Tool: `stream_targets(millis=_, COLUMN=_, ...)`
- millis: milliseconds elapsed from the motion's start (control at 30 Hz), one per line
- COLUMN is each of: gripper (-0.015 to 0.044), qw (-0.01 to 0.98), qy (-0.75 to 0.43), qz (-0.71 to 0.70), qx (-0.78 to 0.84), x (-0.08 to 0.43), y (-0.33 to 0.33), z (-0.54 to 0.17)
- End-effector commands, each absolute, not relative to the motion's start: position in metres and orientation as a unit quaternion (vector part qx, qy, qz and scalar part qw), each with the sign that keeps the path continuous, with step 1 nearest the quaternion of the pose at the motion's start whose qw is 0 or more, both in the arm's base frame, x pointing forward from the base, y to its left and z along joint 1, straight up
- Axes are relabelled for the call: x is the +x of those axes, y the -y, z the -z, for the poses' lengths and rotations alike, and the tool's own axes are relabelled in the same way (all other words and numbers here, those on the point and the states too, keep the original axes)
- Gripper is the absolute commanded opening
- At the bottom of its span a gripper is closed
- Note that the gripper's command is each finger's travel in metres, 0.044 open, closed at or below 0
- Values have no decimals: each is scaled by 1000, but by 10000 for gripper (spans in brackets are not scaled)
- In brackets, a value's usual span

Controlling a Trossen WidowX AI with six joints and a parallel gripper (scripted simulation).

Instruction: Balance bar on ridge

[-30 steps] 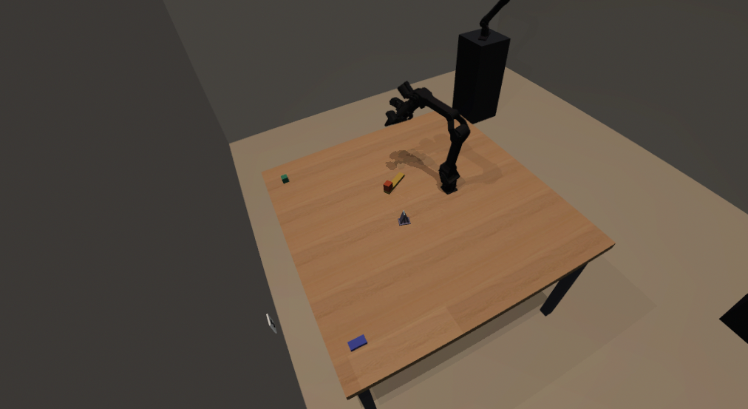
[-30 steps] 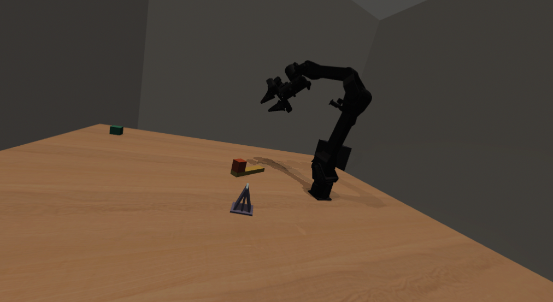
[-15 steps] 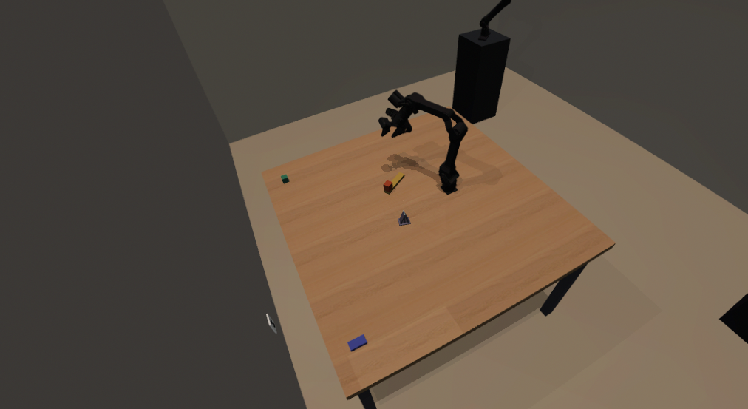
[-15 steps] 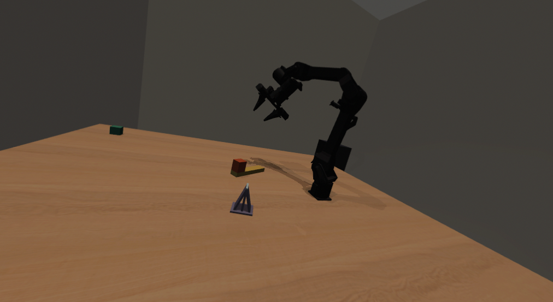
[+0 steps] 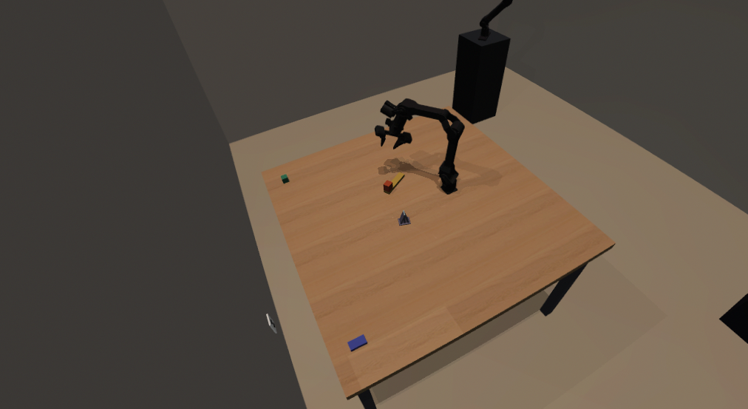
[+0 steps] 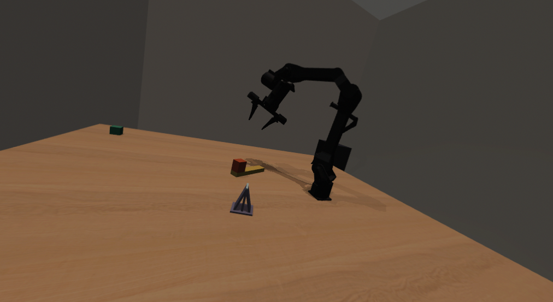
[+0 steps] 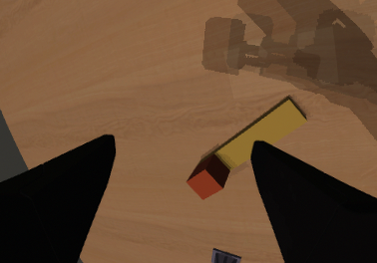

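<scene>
The yellow bar (image 5: 398,179) (image 6: 254,169) (image 7: 265,132) lies flat on the table. A red block (image 5: 387,186) (image 6: 239,165) (image 7: 205,182) sits on one end of it. The grey ridge (image 5: 403,218) (image 6: 242,201) stands on the table a short way from the bar, on the camera side in the top and exterior views; only an edge of its base (image 7: 225,257) shows at the bottom of the wrist view. My gripper (image 5: 387,146) (image 6: 255,124) (image 7: 185,146) is open and empty, high above the table and tilted downward. The bar and block are below it.
A green block (image 5: 284,179) (image 6: 116,130) sits near the table's far left corner. A blue block (image 5: 357,342) lies near the front left corner in the top view. A dark pedestal (image 5: 480,76) with another arm stands beyond the table's back edge.
</scene>
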State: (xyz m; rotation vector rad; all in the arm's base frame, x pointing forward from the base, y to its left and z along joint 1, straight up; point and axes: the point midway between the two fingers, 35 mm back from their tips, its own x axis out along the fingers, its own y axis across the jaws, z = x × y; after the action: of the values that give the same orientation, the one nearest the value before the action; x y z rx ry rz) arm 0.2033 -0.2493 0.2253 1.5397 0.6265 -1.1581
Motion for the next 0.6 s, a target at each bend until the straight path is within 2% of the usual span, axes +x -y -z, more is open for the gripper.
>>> stream_targets(millis=0, gripper=315, qw=484, qy=-264, qz=506, qx=663, x=206, y=241, z=-212)
stream_targets(millis=567, gripper=315, qw=307, qy=-228, qz=602, qx=701, x=218, y=204, z=-179)
